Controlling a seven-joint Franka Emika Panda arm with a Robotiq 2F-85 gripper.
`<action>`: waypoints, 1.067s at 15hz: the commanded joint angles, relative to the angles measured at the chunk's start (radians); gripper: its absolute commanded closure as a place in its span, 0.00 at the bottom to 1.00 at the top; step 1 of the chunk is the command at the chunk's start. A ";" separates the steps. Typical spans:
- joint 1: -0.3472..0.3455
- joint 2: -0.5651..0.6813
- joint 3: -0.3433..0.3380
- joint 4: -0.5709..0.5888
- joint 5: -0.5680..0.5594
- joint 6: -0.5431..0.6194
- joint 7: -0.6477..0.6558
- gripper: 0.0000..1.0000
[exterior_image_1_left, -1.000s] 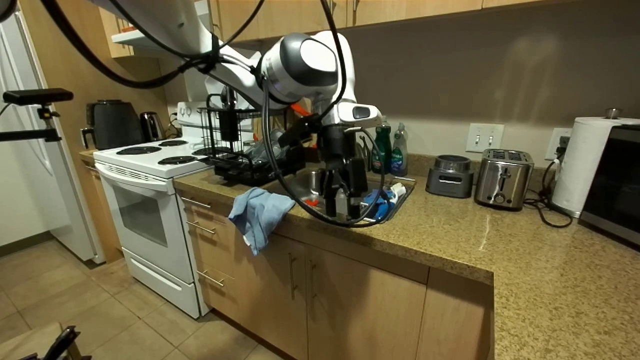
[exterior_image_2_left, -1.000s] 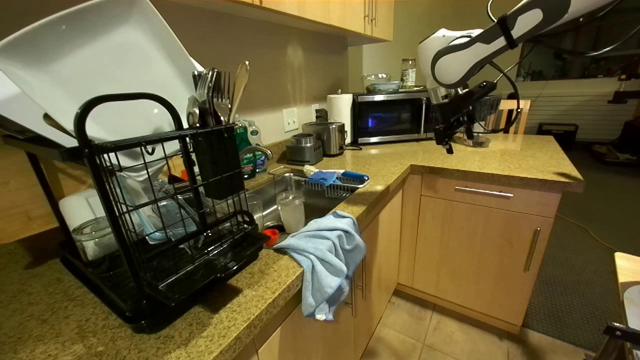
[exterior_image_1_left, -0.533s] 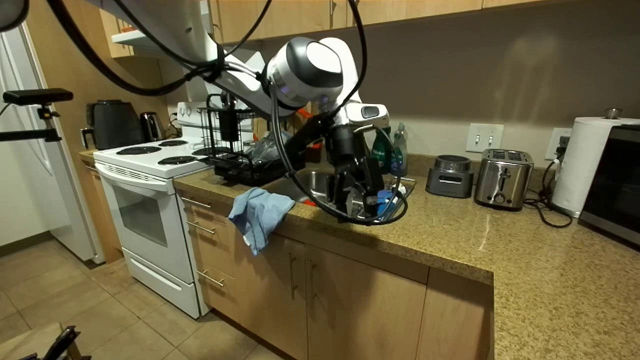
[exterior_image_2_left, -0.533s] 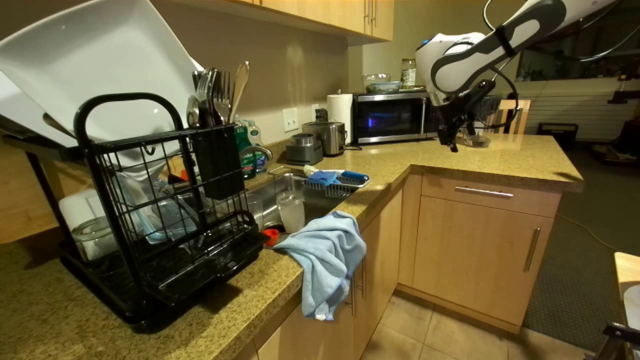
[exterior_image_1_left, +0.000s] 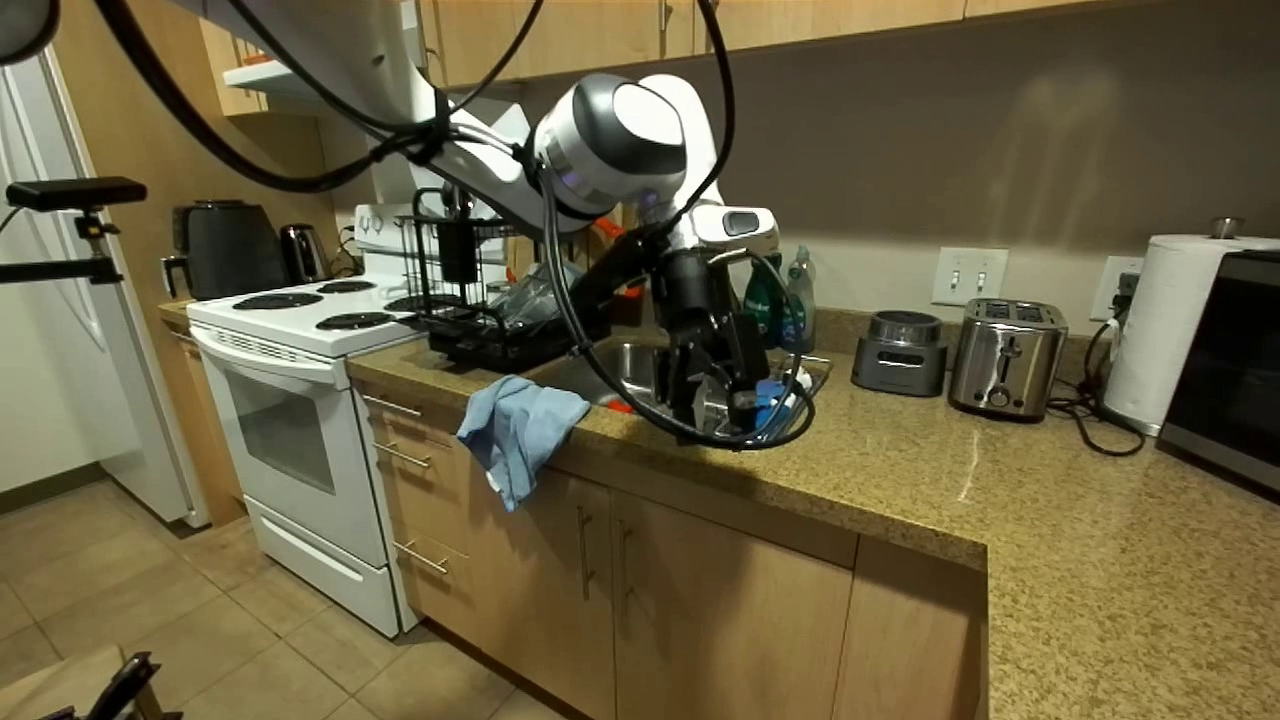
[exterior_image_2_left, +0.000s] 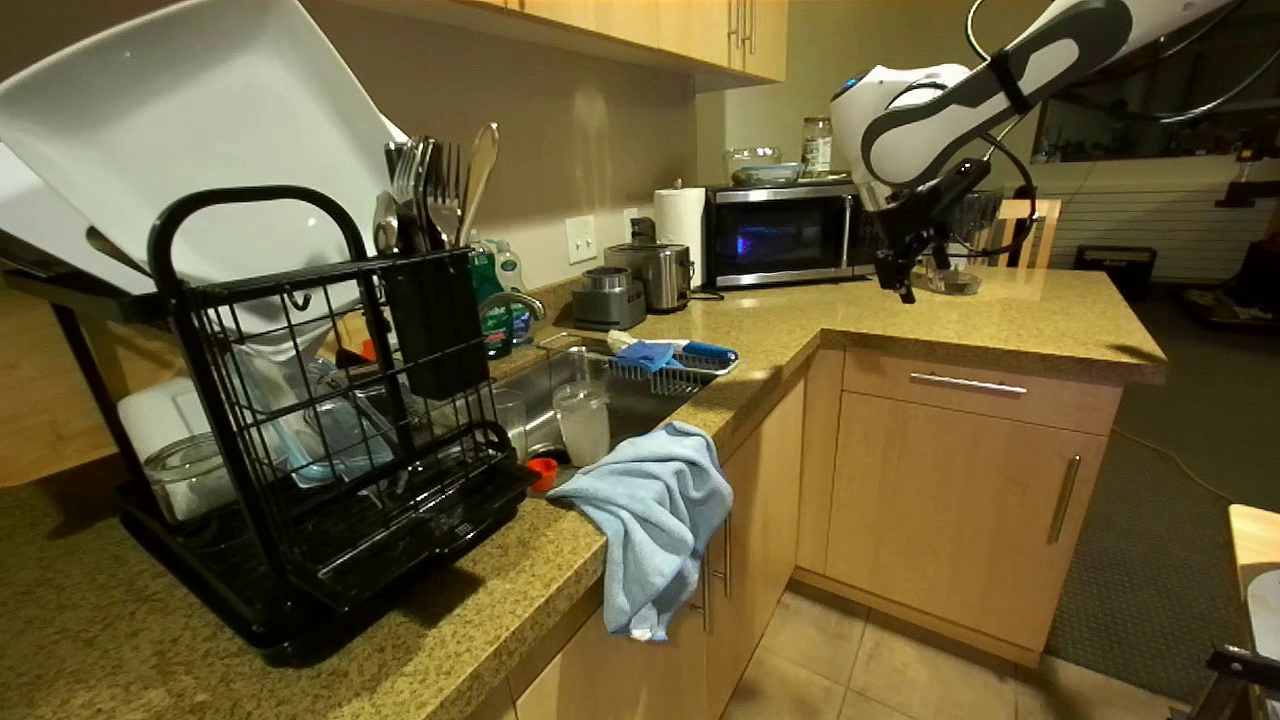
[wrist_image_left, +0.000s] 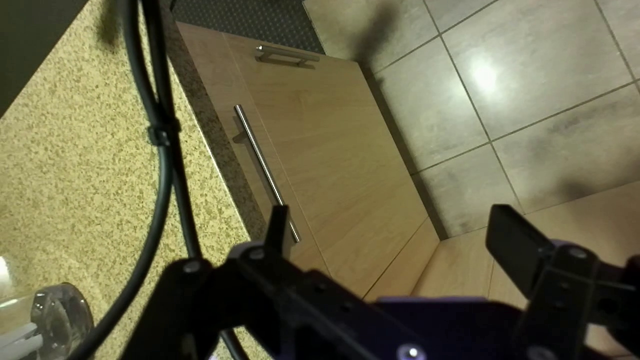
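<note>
Jaws spread wide, nothing between them; through the gap the wrist view gave me only cabinet door (wrist_image_left: 360, 165) and floor tile (wrist_image_left: 465, 185). Nearest thing, by my reading: the steel drawer handle (wrist_image_left: 264, 167), on the drawer front (exterior_image_2_left: 975, 408) beneath the desk (wrist_image_left: 100, 140), about five o'clock of the jaws in an exterior view. Long axis ran eleven to five in the wrist view, nearly nine to three from outside; plain bar, neither end leading. The nine-o'clock fingertip (wrist_image_left: 276, 227) overlapped it, though from outside they looked apart. Good handling, I judged, meant slow wrist turns, tips clear of the desk's rim, closing line across the bar, cables (wrist_image_left: 165, 122) off the clear vessel (wrist_image_left: 62, 317) at eight o'clock.
</note>
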 joint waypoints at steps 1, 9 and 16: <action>-0.004 0.000 0.005 0.003 -0.001 -0.003 0.000 0.00; -0.014 0.072 0.004 0.001 0.009 0.027 -0.005 0.00; -0.019 0.175 -0.045 0.010 0.012 0.150 0.131 0.00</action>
